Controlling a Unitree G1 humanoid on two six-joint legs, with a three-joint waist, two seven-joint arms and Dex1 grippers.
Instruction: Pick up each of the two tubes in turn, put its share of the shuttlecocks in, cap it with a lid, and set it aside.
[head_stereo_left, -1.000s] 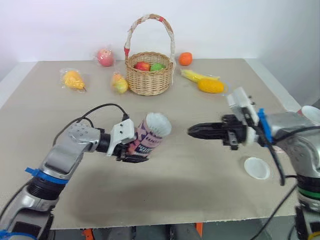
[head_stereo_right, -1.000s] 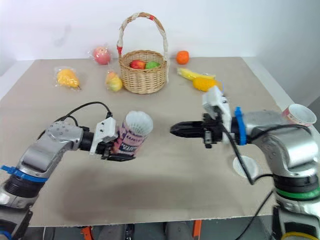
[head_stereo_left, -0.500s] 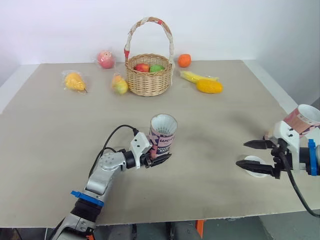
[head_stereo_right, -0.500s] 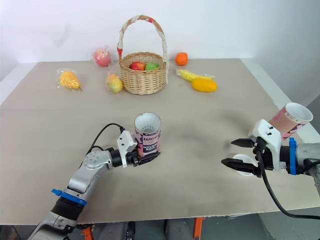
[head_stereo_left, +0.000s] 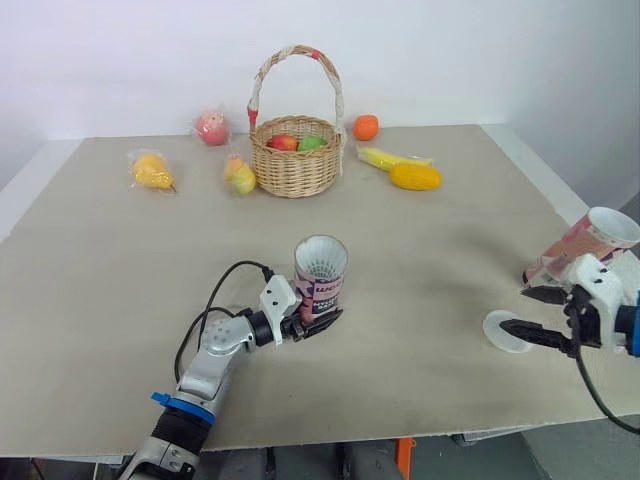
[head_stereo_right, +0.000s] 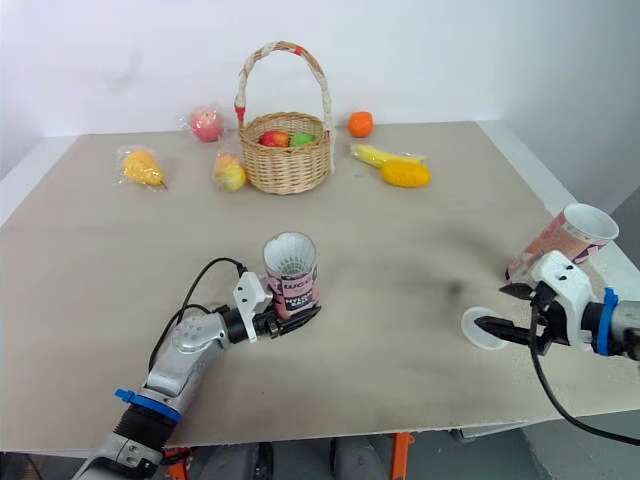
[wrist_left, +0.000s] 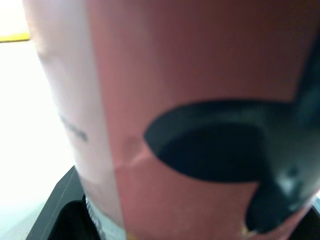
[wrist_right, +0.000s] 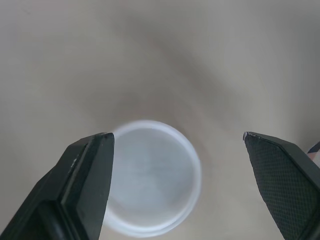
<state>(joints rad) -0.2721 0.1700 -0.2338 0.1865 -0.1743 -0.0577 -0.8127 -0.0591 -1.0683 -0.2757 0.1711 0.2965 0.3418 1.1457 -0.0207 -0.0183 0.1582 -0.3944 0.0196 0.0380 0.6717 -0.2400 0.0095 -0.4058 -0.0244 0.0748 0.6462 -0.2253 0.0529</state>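
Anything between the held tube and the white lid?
Nothing: bare table runs from the tube to the lid, seen in the left eye view.

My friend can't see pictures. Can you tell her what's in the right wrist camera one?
The right gripper is open wide and points at a round white lid lying flat on the tan table. Its two black fingers frame the lid, one on each side.
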